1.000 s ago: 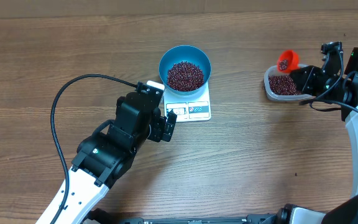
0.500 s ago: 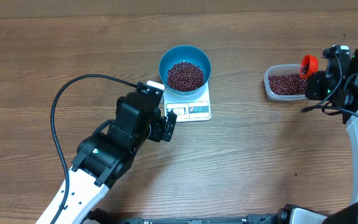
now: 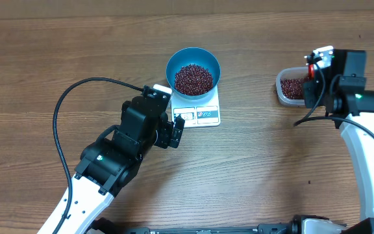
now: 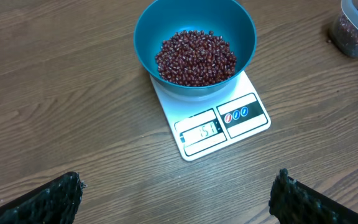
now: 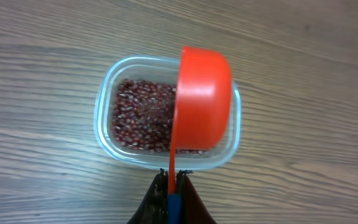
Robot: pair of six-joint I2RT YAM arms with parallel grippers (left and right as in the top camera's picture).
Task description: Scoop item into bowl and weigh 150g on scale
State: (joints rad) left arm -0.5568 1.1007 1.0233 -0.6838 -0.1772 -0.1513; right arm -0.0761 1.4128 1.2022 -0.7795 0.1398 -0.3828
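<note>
Scale [image 4: 248, 120] under bowl [image 4: 143, 38] reads about 151, and the weighing looks still under way. Right gripper [image 5: 170, 188] clamps scoop [image 5: 204, 99]; left gripper [image 4: 178, 186] spread, empty.

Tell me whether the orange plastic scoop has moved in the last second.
Yes. Overhead, the orange plastic scoop has shifted rightward along the far rim of the clear plastic container of red beans.

A brown wooden table [image 3: 271, 162], its grain running left to right, spans the overhead view.
</note>
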